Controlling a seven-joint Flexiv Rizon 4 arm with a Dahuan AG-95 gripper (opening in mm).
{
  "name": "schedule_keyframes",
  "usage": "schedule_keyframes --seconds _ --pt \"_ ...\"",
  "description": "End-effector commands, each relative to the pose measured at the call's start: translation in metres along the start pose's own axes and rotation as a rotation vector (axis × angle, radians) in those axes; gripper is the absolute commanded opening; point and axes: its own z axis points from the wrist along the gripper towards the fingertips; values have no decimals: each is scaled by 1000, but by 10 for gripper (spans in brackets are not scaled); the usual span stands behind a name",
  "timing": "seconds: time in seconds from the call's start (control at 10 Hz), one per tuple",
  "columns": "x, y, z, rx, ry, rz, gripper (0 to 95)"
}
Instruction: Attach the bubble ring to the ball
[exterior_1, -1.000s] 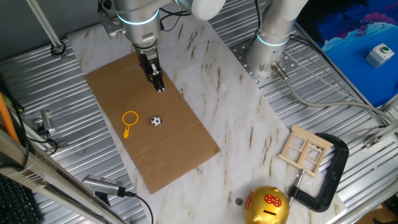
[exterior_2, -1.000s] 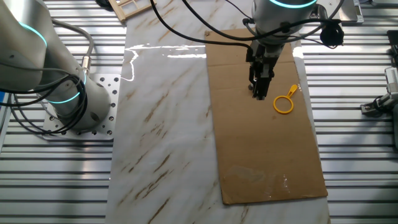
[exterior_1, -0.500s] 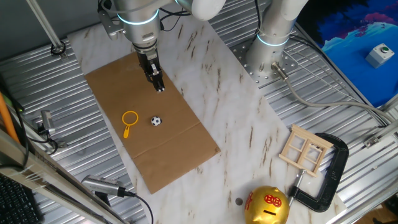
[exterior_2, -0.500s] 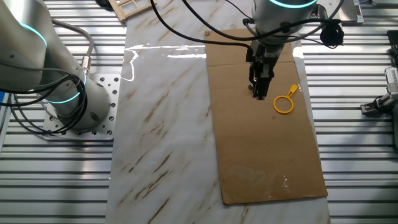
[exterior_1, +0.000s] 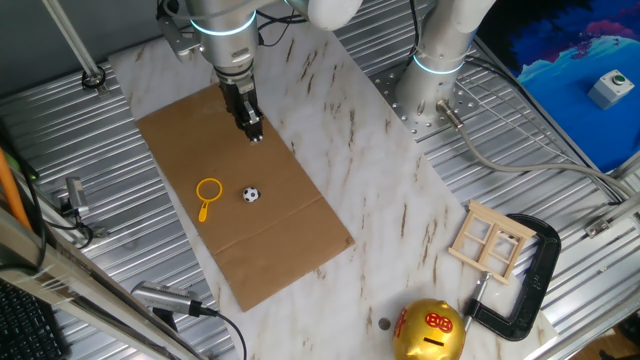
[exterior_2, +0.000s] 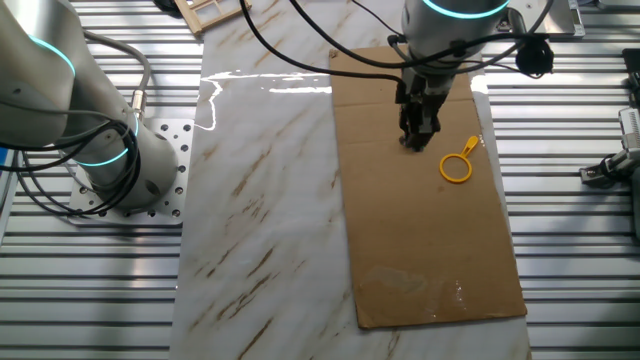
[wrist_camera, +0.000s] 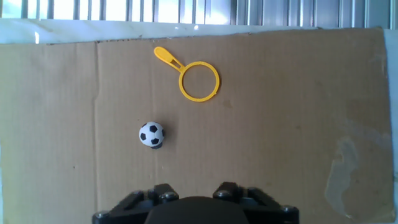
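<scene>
Your black two-finger gripper (exterior_1: 255, 132) hangs over the flat brown cardboard sheet (exterior_1: 180, 140) on the white marble-look table top (exterior_1: 380, 190). The tips are apart with nothing between them, but in both fixed views they are too small to be sure, so you cannot tell just how far. The hand view shows the two dark fingers at the bottom edge, with their tips apart. The small yellow-orange plastic bubble ring (exterior_1: 208, 194), a thin round hoop with a short handle, lies flat on the cardboard. The tiny white ball with black patches (exterior_1: 250, 194) sits just beside it at 3 o'clock, near but not touching. From the gripper, both are down at about 6 to 7 o'clock in the one fixed view. In the hand view the bubble ring (wrist_camera: 198, 79) is at about 1 o'clock from the ball (wrist_camera: 151, 134), with its handle pointing to 10 o'clock. In the other fixed view the bubble ring (exterior_2: 457, 165) lies near the gripper at 4 o'clock, and the ball is hidden there. A big shiny gold round piggy bank with red marks (exterior_1: 431, 332) sits far off at the table's edge.
</scene>
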Motion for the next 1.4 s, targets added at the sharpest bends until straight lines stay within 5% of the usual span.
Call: schedule_keyframes --seconds 0.1,1.4 --pt "-1 0 1 -1 2 -6 0" --pt "-1 0 0 1 7 -66 0"
